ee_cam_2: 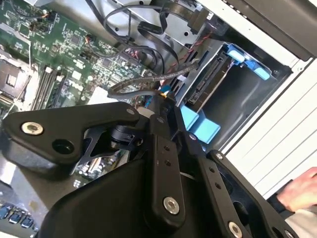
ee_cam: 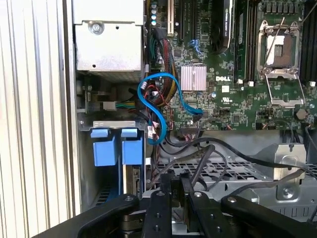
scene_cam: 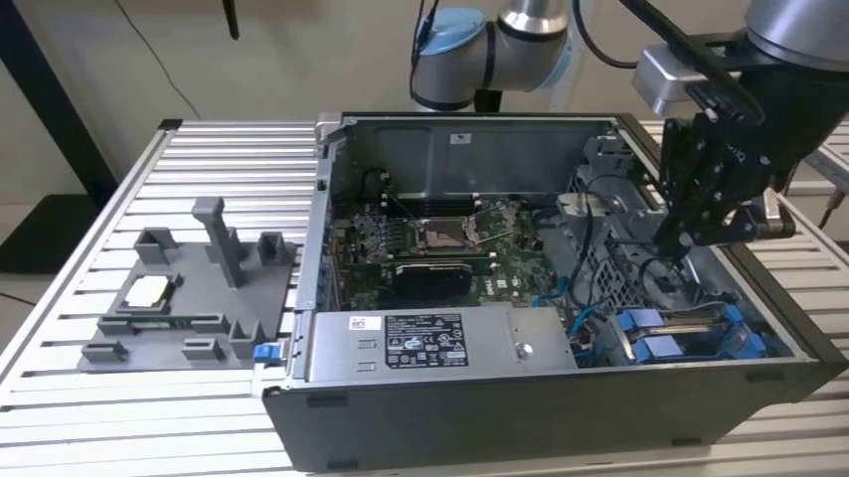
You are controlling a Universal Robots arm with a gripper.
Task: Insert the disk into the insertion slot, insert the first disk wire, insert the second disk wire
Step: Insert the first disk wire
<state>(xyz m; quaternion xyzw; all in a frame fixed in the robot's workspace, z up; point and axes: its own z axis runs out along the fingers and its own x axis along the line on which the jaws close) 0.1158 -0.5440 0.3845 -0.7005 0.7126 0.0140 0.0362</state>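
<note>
Black two-fingered gripper (scene_cam: 674, 250) of mine hangs inside the open dark grey metal computer case (scene_cam: 531, 427), just beside the green motherboard (scene_cam: 438, 238). Its jaws stand drawn nearly together, pinching the end of a dark grey wire (ee_cam_2: 133, 85) that runs over the motherboard's edge. My task's flat silver-grey disk (ee_cam_2: 202, 90), in its bright blue plastic carrier, sits edge-on in the dark grey insertion slot (ee_cam_2: 242, 99), just beside the motherboard and close to my gripper. A light blue cable (ee_cam: 153, 94) loops over the motherboard's edge; a person's hand (ee_cam_2: 302, 191) lies outside the case, well apart from the motherboard.
</note>
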